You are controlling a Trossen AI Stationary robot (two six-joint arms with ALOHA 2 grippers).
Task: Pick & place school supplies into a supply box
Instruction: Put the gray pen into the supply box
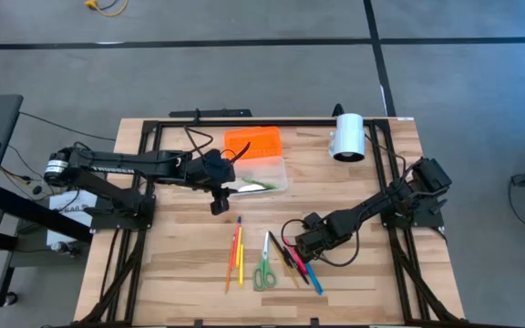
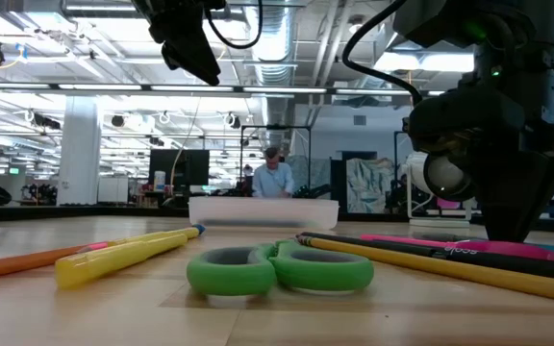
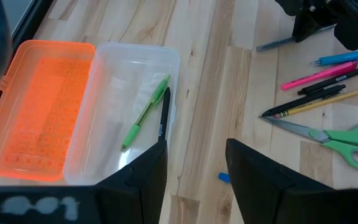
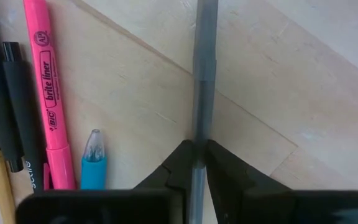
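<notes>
A: Fingers first. Left gripper (image 1: pixel 218 206) hangs above the bench (image 1: pixel 171 264), just past the near edge of the supply box (image 1: pixel 261 170). Its fingers (image 3: pixel 143 180) are spread with nothing between them. Likely positioned over the box edge to reach in.

B: Box contents?

A: Clear tray sits at the bench's back middle, orange lid (image 3: pixel 36 106) folded flat beside it so the tray stays open from above. Left wrist view shows 2 items inside: a green pen (image 3: pixel 145 112) and a black pen (image 3: pixel 163 115), both along the tray's length, which is the only way they fit.

B: Loose items?

A: In front of the box, left to right: orange and yellow pencils (image 1: pixel 236 253) lying parallel, green-handled scissors (image 1: pixel 264 266), then a fanned cluster with a brown pencil, black pens, a pink highlighter (image 4: pixel 47 93) and a blue pen (image 4: pixel 92 160).

B: Right arm?

A: Right gripper (image 1: pixel 301 241) is down at the bench on the right edge of that cluster. Right wrist view: fingers pinched shut on a grey pen (image 4: pixel 204 68), gripped across its shaft near the middle. It looks to be still touching the wood.

B: Risk?

A: Mid-shaft grip leaves the pen sticking out on both sides in transit. White cylinder (image 1: pixel 347 137) at the back right is well apart from both arms.
</notes>
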